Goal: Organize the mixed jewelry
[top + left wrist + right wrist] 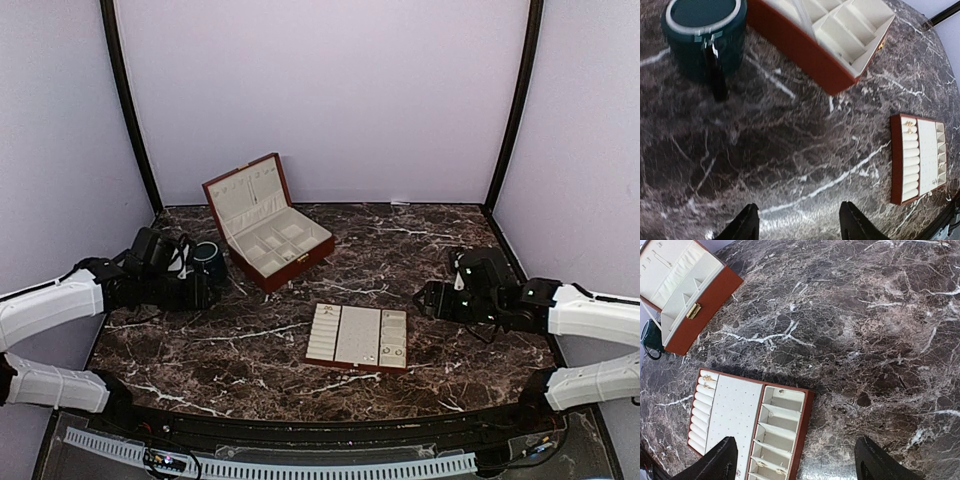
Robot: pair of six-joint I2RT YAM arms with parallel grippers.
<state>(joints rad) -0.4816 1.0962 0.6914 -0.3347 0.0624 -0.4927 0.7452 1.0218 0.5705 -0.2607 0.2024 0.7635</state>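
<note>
The mixed jewelry shows as tiny pale-metallic pieces in the flat cream-lined tray [805, 415]: small rings [706, 378] on the ring rolls at its left end, and studs [776, 471] in the narrow compartments at its right. My right gripper [796, 452] hovers open just right of the tray, nothing between its fingers. My left gripper [797, 216] is open above bare marble, with the dark green cup [705, 37] ahead to its left. From above, the left gripper [203, 290] sits just beside the cup [208, 262], and the right gripper [428, 298] is right of the tray [358, 337].
A red-brown wooden box [268, 228] stands open at the back left, its lid up and its cream compartments showing [840, 30]. Purple walls close in the dark marble table [300, 300] on three sides.
</note>
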